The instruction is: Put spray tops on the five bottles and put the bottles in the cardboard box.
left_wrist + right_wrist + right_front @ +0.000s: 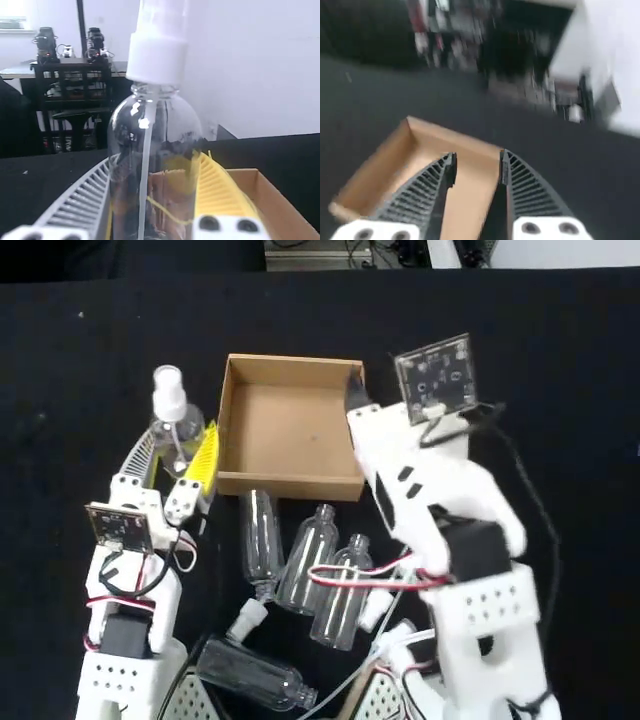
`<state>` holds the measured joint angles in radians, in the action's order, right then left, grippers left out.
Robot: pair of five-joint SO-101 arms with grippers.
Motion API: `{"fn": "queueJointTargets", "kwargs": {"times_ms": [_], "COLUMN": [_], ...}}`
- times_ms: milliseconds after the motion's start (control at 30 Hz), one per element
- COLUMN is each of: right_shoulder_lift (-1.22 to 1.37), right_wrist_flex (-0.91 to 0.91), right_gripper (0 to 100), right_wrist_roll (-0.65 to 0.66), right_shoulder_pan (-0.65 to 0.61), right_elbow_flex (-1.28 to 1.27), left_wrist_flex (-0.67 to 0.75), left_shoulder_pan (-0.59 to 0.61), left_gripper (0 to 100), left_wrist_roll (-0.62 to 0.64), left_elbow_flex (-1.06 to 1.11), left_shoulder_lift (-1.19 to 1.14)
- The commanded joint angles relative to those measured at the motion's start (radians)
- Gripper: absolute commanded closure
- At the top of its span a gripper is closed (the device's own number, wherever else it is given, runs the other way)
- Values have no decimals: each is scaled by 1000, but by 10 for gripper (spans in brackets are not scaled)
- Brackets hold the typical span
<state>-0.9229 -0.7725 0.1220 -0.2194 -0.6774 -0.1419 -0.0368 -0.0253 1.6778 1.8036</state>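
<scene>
left hand (182,440): holding a bottle (177,425), grey and yellow fingers (220,195) pressing its lower body from both sides, probably to be keeping the neck free and the bottle upright.
held bottle: upright in the air just left of the box (290,485), outside it, spray top (168,385) sitting on the neck and the dip tube running down inside. Top looks seated; whether it is fully tight, I cannot tell.
right hand (355,395): hanging over the box's right wall, black fingers (432,185) spread apart and gripping nothing. Likely moving clear so the left arm is getting a free path in.
box: sitting open-side up at mid bench (560,390), no bottle inside yet.
loose bottles: four lying on their sides in front of the box, three close together (258,535) (305,558) (343,590) and one nearer the arm bases (250,675).
white pieces: lying by the necks of the loose ones (250,618) (375,612), probably tops; seated or not, I cannot tell.
progress: judging one of five as capped and none as boxed.
next: bottle is needing a move over the left wall, then a short drop inside.
risk: clear smooth round body is likely slipping or tipping if the grip is loosening early.
</scene>
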Motion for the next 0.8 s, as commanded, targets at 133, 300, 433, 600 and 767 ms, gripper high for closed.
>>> {"fn": "queueJointTargets", "kwargs": {"times_ms": [133,300,433,600,767], "right_shoulder_lift": [1,4,4,4,4], "right_wrist_flex": [348,400,410,411,411], "right_gripper": [885,885,885,885,885], "right_wrist_roll": [-106,-115,-204,-216,-212], "right_shoulder_pan": [49,69,69,69,69], "right_elbow_flex": [-420,-496,-516,-522,-527], "left_wrist_flex": [5,176,433,761,961], "left_shoulder_pan": [22,-5,-19,-21,-24], "left_gripper": [931,931,931,931,931], "left_wrist_roll": [11,11,8,11,11], "left_elbow_flex": [24,24,28,-48,-225], "left_shoulder_lift": [-2,-41,-238,-638,-1033]}}
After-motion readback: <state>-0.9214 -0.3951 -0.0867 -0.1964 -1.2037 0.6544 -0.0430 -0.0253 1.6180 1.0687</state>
